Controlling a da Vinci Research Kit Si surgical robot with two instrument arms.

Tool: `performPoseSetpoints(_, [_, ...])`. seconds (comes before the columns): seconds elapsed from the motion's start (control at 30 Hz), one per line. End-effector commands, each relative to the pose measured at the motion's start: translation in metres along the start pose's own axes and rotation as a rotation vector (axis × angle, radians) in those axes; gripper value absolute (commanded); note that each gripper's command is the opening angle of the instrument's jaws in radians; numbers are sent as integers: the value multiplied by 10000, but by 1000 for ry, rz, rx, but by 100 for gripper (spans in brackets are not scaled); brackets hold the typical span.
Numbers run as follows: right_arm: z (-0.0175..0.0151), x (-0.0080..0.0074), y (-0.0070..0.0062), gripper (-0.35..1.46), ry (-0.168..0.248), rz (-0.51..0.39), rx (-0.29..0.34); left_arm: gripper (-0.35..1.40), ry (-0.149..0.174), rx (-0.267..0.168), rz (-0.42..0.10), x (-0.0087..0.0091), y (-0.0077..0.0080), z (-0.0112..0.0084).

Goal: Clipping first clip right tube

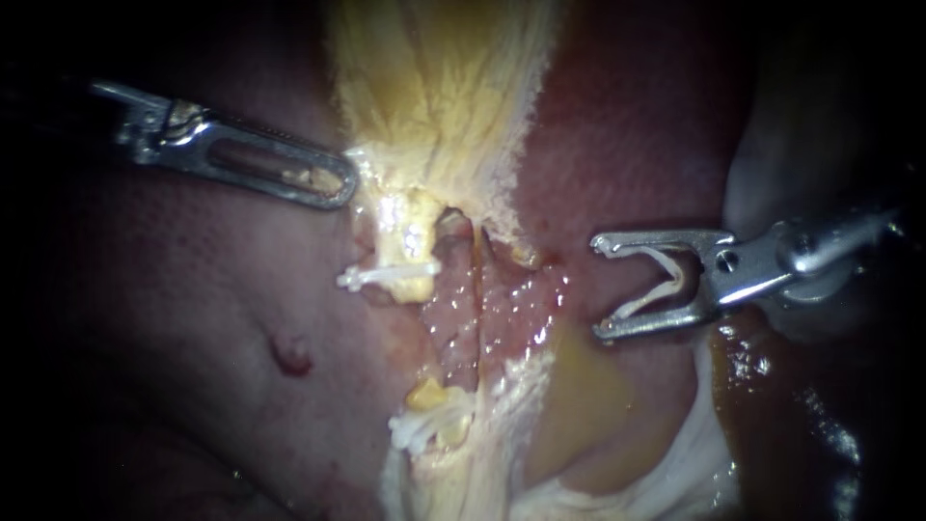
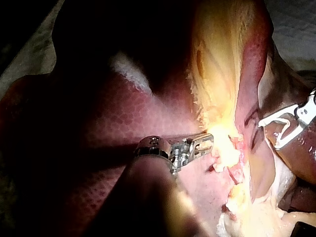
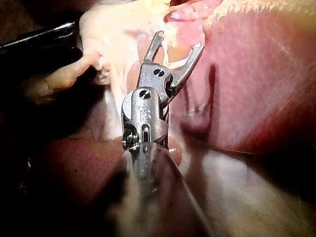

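— steel on the left: holding anything?
— my left instrument (image 1: 333, 183) has its jaws closed on yellow tissue (image 1: 424, 96). a white clip (image 1: 386, 275) crosses the left tube (image 1: 410, 236).
— the right tube (image 1: 476, 280)?
— bare. my right instrument (image 1: 600, 287) is well apart from it, jaws wide around a loaded clip (image 1: 666, 285).

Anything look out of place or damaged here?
Nothing stands out. The right instrument holds a white clip in its jaws; a second clip sits across a tube. The only blemish is a small red mark on the liver.
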Motion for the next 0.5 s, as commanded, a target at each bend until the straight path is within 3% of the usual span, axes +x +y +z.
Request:
performPoseSetpoints(0.03, [1, 1, 0, 50, 0, 0, 0, -35, -1, -1, 0, 1, -2, 0])
performPoseSetpoints(0.3, [14, 6, -4, 50, 4, -2, 14, -35, -3, -4, -3, 2, -9, -1])
performPoseSetpoints(0.5, [41, 11, -16, 50, 10, -8, 46, -35, -4, -5, -3, 1, -10, 0])
